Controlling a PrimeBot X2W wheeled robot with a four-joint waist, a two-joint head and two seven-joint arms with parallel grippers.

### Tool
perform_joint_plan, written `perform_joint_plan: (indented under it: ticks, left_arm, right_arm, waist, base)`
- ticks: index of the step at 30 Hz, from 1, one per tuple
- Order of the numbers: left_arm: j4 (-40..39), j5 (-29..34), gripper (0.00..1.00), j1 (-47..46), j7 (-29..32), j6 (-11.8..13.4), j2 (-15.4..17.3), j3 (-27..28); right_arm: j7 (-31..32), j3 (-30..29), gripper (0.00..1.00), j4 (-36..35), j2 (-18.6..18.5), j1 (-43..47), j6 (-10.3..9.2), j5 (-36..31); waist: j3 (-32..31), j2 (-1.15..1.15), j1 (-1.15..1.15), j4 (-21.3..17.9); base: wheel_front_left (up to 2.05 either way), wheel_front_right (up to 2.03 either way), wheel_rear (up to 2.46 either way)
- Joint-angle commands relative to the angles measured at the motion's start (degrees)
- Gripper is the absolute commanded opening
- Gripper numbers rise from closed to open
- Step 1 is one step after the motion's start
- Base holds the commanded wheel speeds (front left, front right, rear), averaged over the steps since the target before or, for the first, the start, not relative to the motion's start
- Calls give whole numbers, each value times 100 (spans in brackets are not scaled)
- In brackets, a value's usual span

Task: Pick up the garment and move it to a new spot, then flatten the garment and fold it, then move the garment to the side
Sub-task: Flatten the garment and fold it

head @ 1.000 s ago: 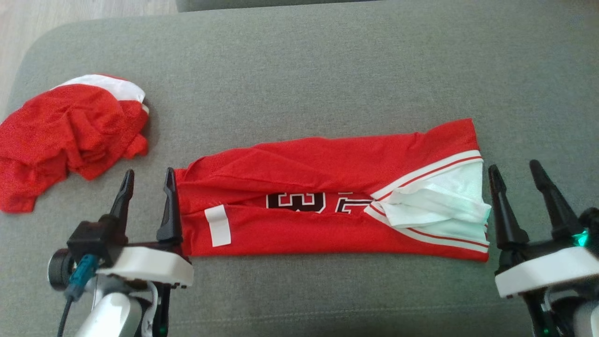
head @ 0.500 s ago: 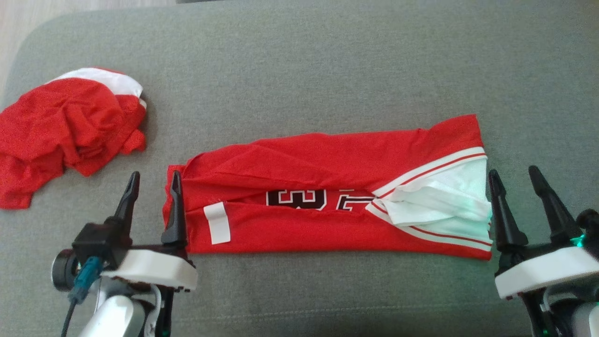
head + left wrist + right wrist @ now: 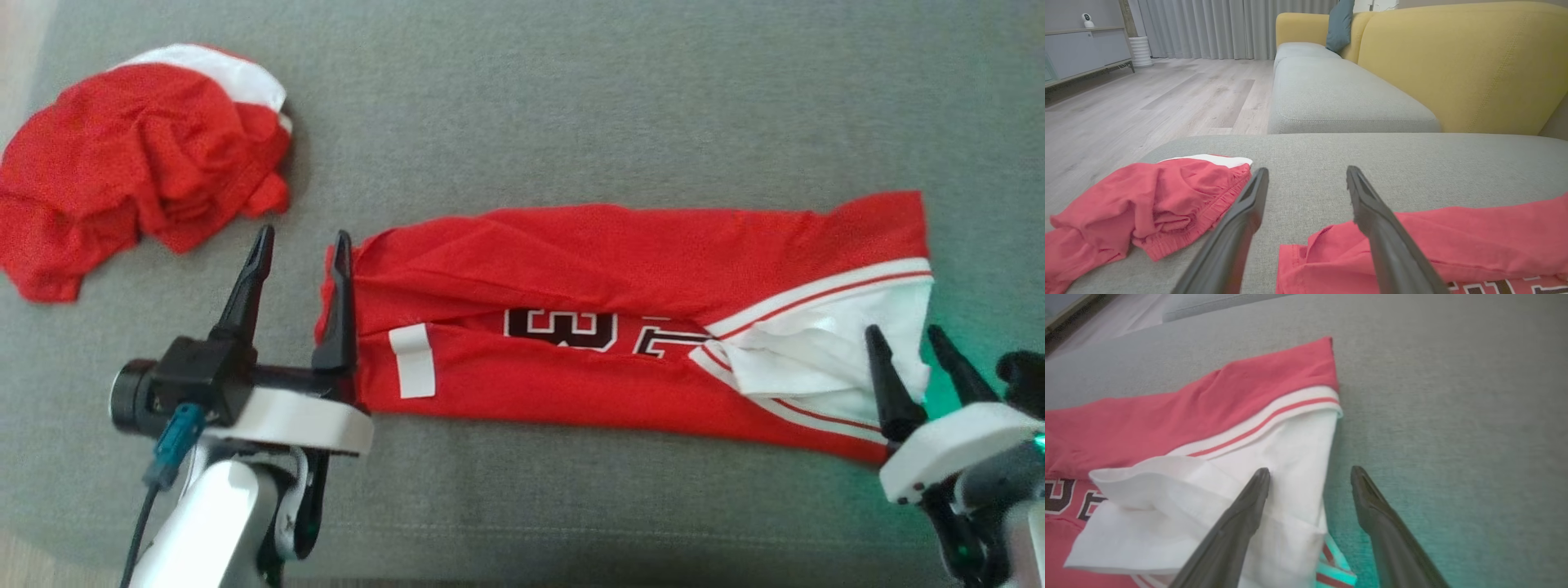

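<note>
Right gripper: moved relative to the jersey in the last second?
Yes. The right gripper has shifted left against the jersey: it stood just off the white end, and now straddles that edge, jaws open.

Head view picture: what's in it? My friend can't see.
A long folded red jersey lies on a gray cushion, the open left gripper at its left end, the open right gripper at its right end. A crumpled red garment sits farther left.
</note>
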Motion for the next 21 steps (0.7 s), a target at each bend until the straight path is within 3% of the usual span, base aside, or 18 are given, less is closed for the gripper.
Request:
perform_joint_plan:
  ticks: [1, 10, 11, 12, 13, 21]
  left_arm:
    - [-199, 85, 100, -259, -67, -49, 35, 219]
    - [-202, 294, 100, -271, -69, -292, -225, 451]
    - [-191, 306, 100, -262, -69, -313, -248, 482]
    - [-182, 320, 100, -255, -69, -338, -267, 514]
    - [-173, 336, 100, -249, -69, -361, -283, 545]
    - [-121, 441, 100, -146, -69, -466, -368, 751]
  right_arm:
    - [114, 149, 100, -92, -100, -129, 23, 77]
    - [1092, 304, 100, 92, 15, -250, 23, 448]
    - [1218, 349, 87, 77, 8, -243, 23, 500]
    - [1331, 373, 33, 56, 37, -238, 23, 619]
    - [1384, 405, 0, 1, 20, -242, 23, 657]
    - [1319, 284, 0, -359, -30, -169, 23, 806]
  waist:
    - [97, 0, -1, 99]
    - [209, 0, -1, 215]
    - [211, 0, -1, 216]
    - [210, 0, -1, 214]
    - [205, 0, -1, 211]
    - [67, 0, -1, 142]
  base:
    - [0, 0, 0]
    - [0, 0, 0]
    - [0, 0, 0]
    - [0, 0, 0]
    - [0, 0, 0]
    - [0, 0, 0]
